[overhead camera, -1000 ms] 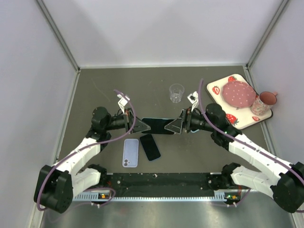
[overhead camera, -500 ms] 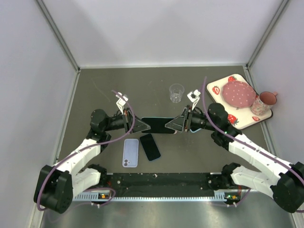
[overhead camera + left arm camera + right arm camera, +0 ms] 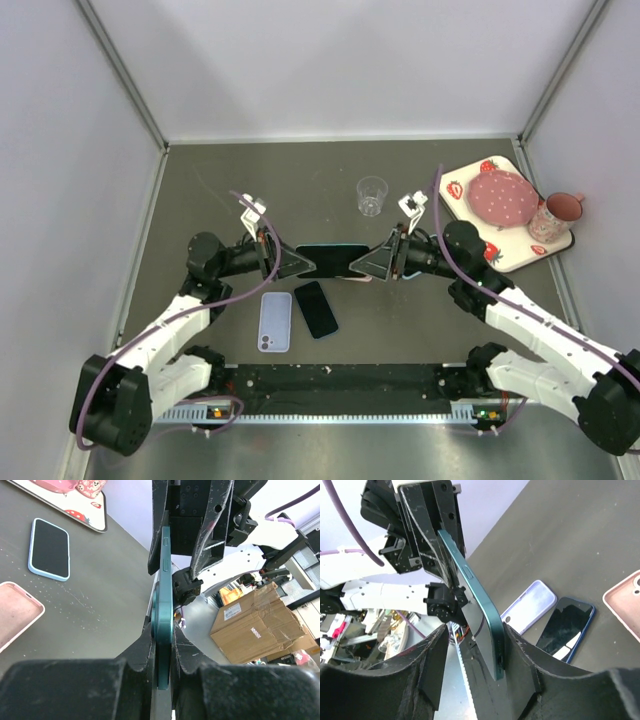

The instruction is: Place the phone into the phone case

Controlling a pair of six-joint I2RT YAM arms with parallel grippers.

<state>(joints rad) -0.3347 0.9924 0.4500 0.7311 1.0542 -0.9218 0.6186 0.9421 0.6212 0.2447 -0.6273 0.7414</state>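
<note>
A teal phone (image 3: 332, 262) hangs on edge in mid-air over the middle of the table, between my two grippers. The left gripper (image 3: 305, 264) is shut on its left end; in the left wrist view both fingers press the phone (image 3: 164, 605). My right gripper (image 3: 362, 268) straddles the right end. In the right wrist view the phone (image 3: 475, 595) leans on one finger (image 3: 520, 645), with a clear gap to the other, so it is open. An empty pink phone case (image 3: 15, 612) (image 3: 625, 597) lies on the table below, mostly hidden from above.
A lilac case or phone back (image 3: 275, 322) and a dark phone (image 3: 316, 309) lie near the front edge. A phone in a light-blue case (image 3: 49, 549) lies further right. A clear cup (image 3: 371, 196) stands behind. A strawberry tray (image 3: 515, 258) with a pink plate (image 3: 503, 197) and a pink cup (image 3: 560, 210) sits far right.
The right jaws have narrowed around the phone's right end. Both grippers have shifted slightly with the phone, which stays in mid-air in the left grip.
</note>
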